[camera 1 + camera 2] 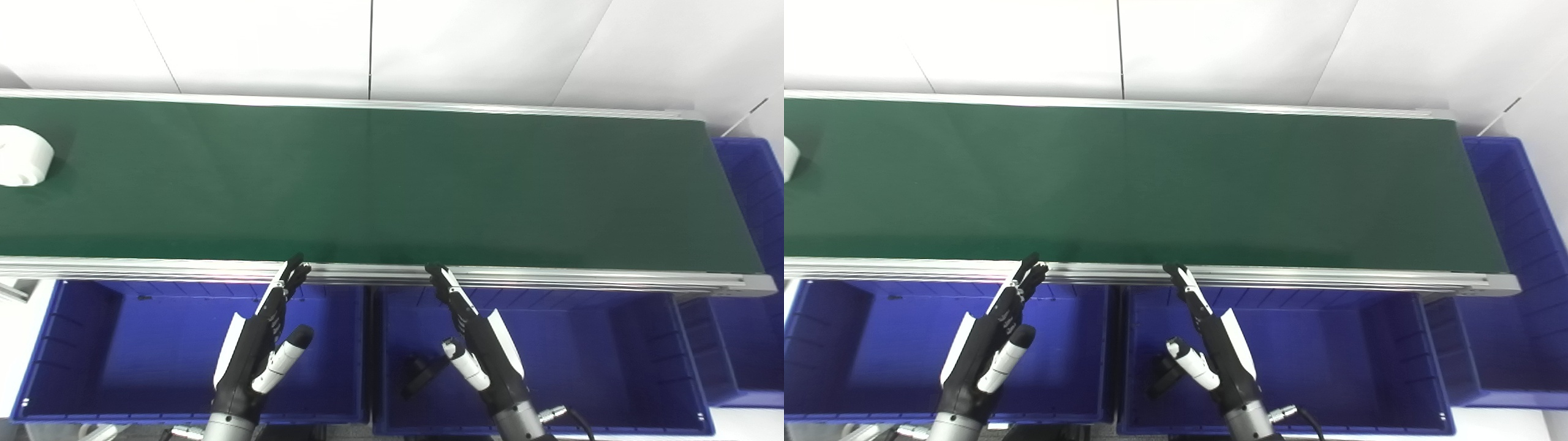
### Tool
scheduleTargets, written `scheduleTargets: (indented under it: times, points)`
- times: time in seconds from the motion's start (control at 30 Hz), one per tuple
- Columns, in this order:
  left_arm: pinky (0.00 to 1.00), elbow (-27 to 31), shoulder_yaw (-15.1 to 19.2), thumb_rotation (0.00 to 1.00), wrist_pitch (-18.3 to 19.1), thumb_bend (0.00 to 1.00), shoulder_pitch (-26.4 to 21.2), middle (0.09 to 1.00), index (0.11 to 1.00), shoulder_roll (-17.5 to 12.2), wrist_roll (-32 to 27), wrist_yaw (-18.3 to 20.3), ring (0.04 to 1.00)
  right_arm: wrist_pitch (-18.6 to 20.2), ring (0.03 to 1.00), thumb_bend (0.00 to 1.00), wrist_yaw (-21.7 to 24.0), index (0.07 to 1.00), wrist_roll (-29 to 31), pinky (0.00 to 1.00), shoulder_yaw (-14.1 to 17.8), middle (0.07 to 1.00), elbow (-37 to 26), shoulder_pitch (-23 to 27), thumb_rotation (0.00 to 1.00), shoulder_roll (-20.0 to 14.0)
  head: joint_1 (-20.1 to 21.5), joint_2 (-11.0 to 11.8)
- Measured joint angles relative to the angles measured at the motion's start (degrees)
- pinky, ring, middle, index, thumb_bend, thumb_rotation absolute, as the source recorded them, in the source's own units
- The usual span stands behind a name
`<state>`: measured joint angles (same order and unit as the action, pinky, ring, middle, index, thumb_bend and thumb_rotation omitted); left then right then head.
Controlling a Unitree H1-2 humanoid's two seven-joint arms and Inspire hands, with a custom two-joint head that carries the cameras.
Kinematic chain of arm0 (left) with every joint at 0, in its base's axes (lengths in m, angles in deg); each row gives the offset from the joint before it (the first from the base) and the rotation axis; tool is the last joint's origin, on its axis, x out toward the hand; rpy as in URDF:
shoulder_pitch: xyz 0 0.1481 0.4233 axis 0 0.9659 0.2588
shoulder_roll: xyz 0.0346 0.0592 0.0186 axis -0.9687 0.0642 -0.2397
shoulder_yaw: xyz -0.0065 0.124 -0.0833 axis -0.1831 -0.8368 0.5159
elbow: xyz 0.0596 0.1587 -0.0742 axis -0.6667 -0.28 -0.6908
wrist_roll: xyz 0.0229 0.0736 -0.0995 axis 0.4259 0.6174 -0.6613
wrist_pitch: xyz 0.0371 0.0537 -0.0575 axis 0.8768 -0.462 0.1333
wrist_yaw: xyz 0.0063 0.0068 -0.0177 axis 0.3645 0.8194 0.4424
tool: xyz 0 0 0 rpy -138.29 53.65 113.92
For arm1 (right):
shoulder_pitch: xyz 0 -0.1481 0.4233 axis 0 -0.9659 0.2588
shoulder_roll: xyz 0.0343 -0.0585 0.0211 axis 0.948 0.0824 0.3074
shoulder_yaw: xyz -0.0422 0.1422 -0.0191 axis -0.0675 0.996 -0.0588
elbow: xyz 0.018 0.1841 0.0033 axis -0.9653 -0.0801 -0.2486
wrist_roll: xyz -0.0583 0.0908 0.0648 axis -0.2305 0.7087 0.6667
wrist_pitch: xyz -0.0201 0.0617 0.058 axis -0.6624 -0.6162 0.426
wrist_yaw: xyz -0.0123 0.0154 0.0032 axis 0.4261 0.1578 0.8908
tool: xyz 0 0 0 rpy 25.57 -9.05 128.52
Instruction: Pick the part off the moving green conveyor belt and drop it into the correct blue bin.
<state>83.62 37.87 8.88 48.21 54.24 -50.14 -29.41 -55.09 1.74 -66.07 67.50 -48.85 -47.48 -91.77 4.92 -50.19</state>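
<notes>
A white round part (22, 155) lies on the green conveyor belt (380, 184) at its far left end, cut off by the picture's edge. My left hand (260, 346) is open over the left blue bin (153, 398), fingers stretched toward the belt's near rail. My right hand (474, 334) is open over the middle blue bin (612, 392), fingers also reaching to the rail. Neither hand holds anything. Both are far from the white part.
A black part (419, 373) lies in the middle bin beside my right hand. A third blue bin (756, 202) stands past the belt's right end. An aluminium rail (551, 278) runs along the belt's near edge. White wall panels stand behind.
</notes>
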Motion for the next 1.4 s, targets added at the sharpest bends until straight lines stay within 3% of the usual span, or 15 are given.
scheduleTargets:
  times: [1.4]
  points:
    - [1.00, -0.02, -0.04, 0.84, -0.34, 0.66, 0.01, 0.938, 0.954, 0.02, -0.04, 0.00, 0.957, 0.01, 0.979, 0.86, 0.02, 0.957, -0.13, 0.96, -0.02, 1.000, -0.25, -0.11, 0.97, 0.00, 0.53, -0.09]
